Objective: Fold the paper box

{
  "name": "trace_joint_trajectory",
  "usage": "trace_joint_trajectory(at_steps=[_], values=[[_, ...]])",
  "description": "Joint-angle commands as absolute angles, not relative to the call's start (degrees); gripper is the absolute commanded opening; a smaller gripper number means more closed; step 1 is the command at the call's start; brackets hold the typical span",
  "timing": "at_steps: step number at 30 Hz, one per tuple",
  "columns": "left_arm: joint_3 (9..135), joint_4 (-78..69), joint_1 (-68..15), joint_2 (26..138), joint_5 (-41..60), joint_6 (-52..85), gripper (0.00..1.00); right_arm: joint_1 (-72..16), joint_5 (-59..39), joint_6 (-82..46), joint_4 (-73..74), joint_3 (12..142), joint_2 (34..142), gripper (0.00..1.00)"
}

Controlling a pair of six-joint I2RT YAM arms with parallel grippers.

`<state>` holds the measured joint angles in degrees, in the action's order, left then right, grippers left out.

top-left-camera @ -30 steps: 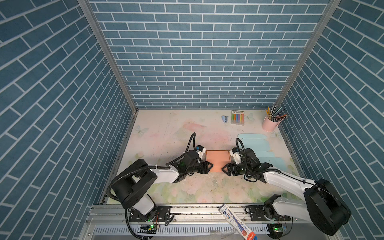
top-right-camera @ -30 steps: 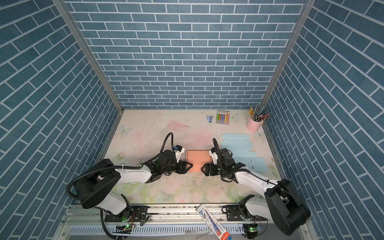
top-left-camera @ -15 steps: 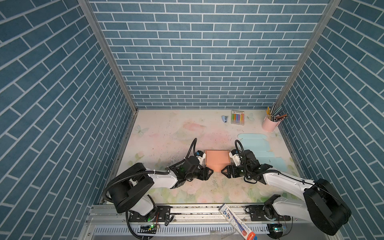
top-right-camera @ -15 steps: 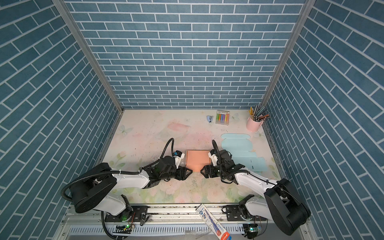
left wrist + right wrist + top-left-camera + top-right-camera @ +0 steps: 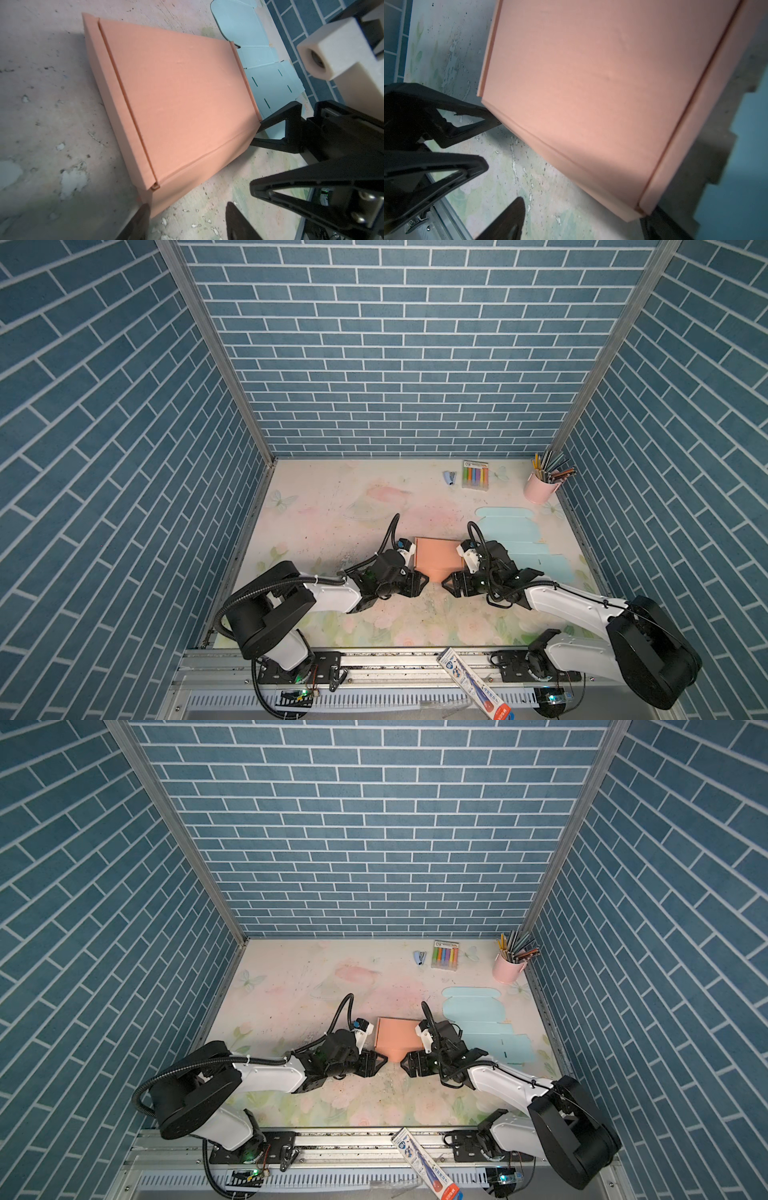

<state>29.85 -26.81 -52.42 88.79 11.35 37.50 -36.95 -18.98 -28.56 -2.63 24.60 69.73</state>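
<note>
Salmon-pink, lying shut on the table between two spread grippers.
Showing the paper box resting flat near the middle of the table, lid folded down, short front flap jutting toward the near edge. Pointing at that near end from the left with the left gripper, jaws standing apart and gripping nothing, one fingertip reaching right up to the box's corner in the right wrist view. Facing it from the right with the right gripper, jaws spread wide and likewise holding nothing, one fingertip reaching up to the opposite corner. Also taking in a pale blue card blank lying flat beyond the right arm, a pink pencil cup standing in the far right corner, a marker pack lying near the back wall.
</note>
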Motion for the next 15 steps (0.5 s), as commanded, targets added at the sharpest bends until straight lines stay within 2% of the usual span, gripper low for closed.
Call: trace_joint_trajectory(at_steps=[1, 15], values=[[29.62, -28.62, -54.05, 86.0, 12.42, 38.5, 0.57, -38.47, -21.47, -30.01, -2.81, 26.85, 68.06, 0.85], [26.63, -27.1, -54.19, 82.88, 10.84, 39.23, 0.59, -39.59, -20.31, -31.55, -6.07, 25.56, 63.43, 0.87]])
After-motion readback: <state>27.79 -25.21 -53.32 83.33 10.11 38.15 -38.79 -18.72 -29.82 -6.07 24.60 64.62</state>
